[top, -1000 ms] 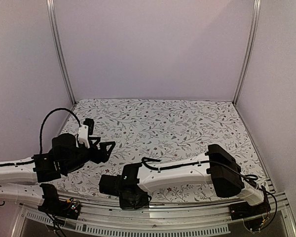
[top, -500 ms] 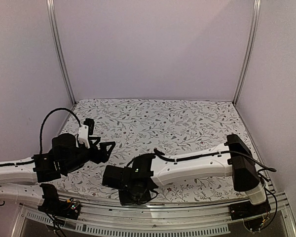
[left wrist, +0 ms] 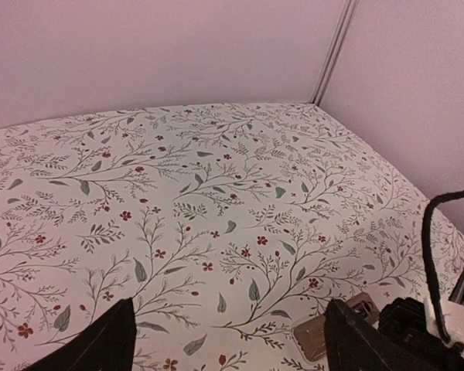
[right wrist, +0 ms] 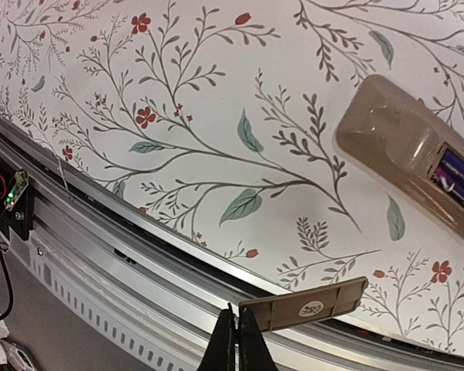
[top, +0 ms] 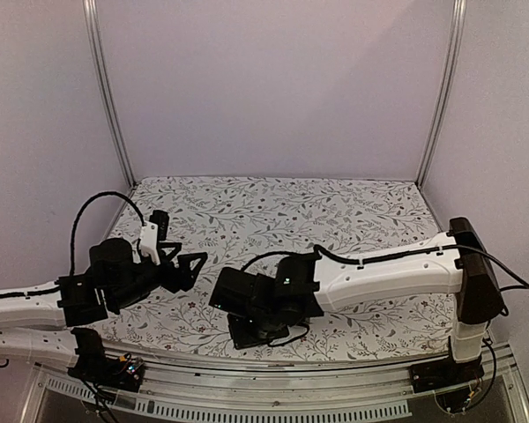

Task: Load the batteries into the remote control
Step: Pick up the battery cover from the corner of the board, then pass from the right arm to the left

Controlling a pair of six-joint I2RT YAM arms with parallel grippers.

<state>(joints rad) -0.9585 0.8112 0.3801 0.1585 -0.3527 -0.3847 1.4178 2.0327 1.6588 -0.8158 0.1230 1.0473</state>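
Note:
The remote control (right wrist: pixel 402 143) lies back-up on the flowered cloth, tan-grey, at the upper right of the right wrist view. Its open recess holds dark batteries (right wrist: pixel 458 179) with a purple sheen. My right gripper (right wrist: pixel 237 328) is shut on one end of the small flat grey cover piece (right wrist: pixel 305 305), which hangs above the table's front rail, apart from the remote. In the left wrist view the remote control (left wrist: pixel 325 334) shows low down, partly behind the right finger (left wrist: pixel 363 340). My left gripper (left wrist: pixel 230 309) is open, with only cloth between its fingers.
An aluminium rail (right wrist: pixel 139 247) runs along the table's near edge under the held cover. The right arm (top: pixel 379 278) stretches across the front of the table and hides the remote in the top view. The left gripper (top: pixel 189 264) hovers at the left. Pale walls close in the table.
The right arm has swung its wrist to the right and away from the front edge, carrying the cover, with its elbow lifting. The left arm has stayed put.

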